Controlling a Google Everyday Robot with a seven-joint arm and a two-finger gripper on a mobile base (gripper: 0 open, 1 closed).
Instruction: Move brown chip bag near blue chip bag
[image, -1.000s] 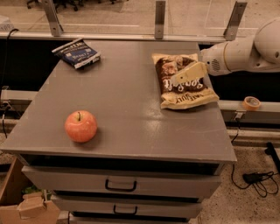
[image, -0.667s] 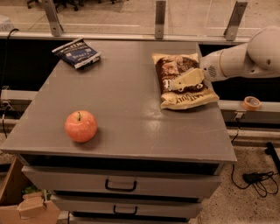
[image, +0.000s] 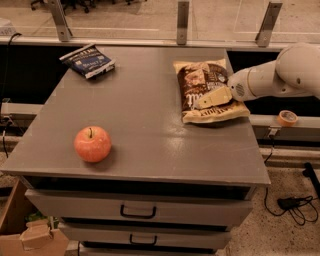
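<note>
While the cream tool rests on the crinkly brown-and-cream chip bag at the grey worktop's right edge, grasping appears in hand; tool state cannot be told. Next: secure the bag, then carry it left to the flat navy-blue chip bag.

One apple, one blue bag, one brown bag under one claw

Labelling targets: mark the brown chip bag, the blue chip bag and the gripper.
brown chip bag (image: 200, 80): camera view, upper printed face.
blue chip bag (image: 89, 61): camera view, middle of its face.
gripper (image: 206, 101): camera view, its tip, over the brown chip bag.
</note>
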